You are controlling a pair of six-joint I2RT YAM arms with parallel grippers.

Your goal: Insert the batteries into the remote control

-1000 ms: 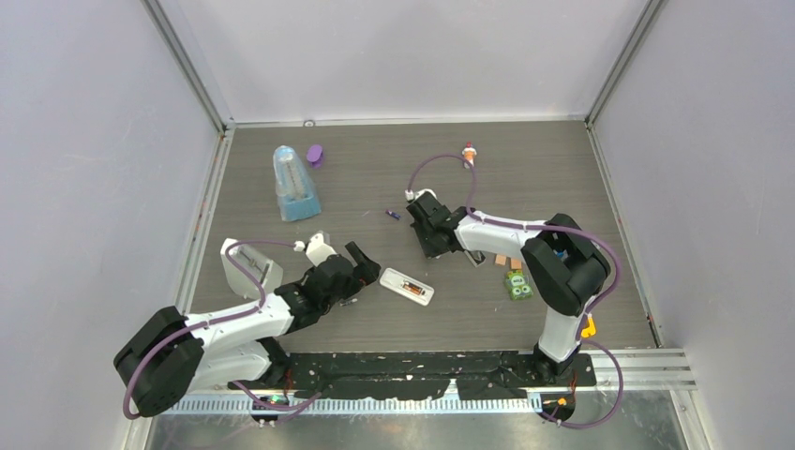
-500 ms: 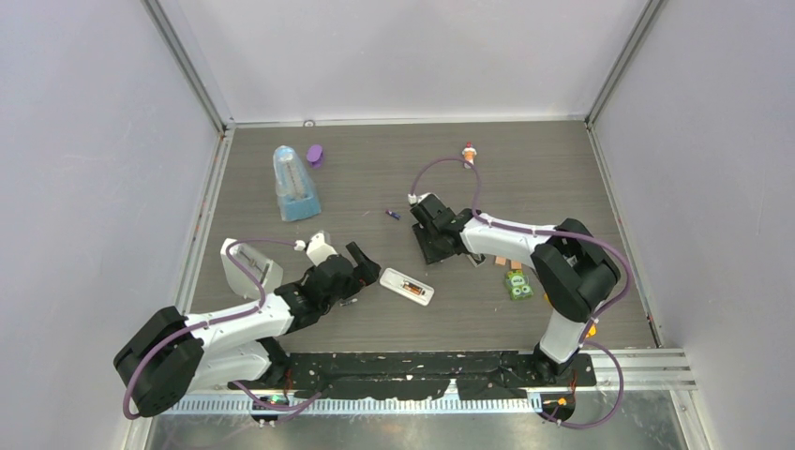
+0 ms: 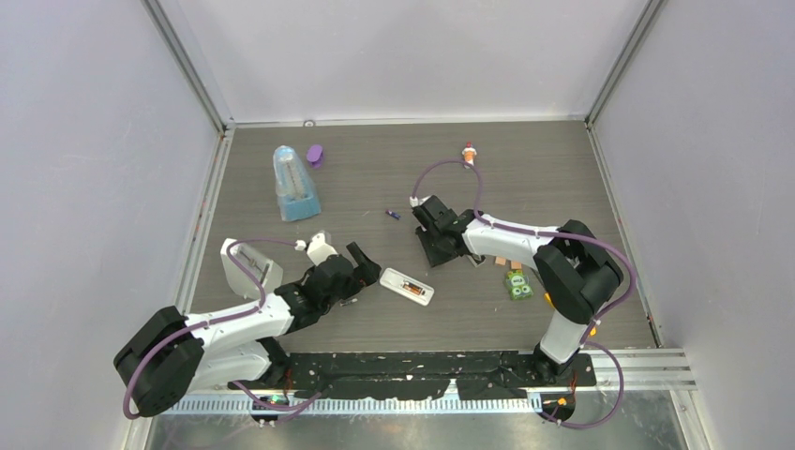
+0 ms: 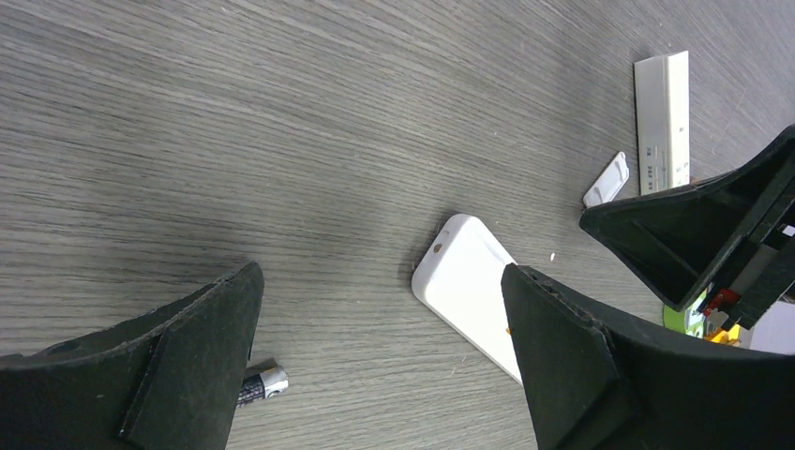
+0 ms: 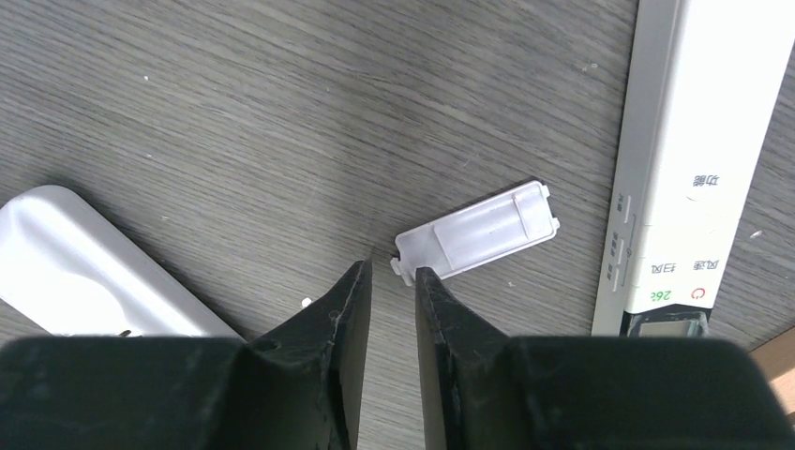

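1. The left gripper point(image 4: 380, 281) hangs low over the wood-grain table point(image 3: 534, 178), its fingers spread wide and holding nothing.
2. The remote control point(image 4: 466, 289) lies flat on the table just ahead of that open gap, between the 2 arms. In the overhead view a dark, orange-tinged shape sits in a recess on its upper face, too small to make out.
3. A dark battery point(image 4: 262, 383) with a silvery tip lies on the table beside 1 finger of the left gripper, partly hidden behind it. A purple battery point(image 3: 394, 215) lies alone farther back, well apart from the remote control.
4. The right gripper point(image 5: 392, 269) points down at the table with its fingers drawn almost together. Only a slim gap is left and nothing is clamped.
5. Its tips sit at the corner of a small white cover point(image 5: 478, 230) lying flat, with a white bar point(image 5: 680, 159) just beside it.
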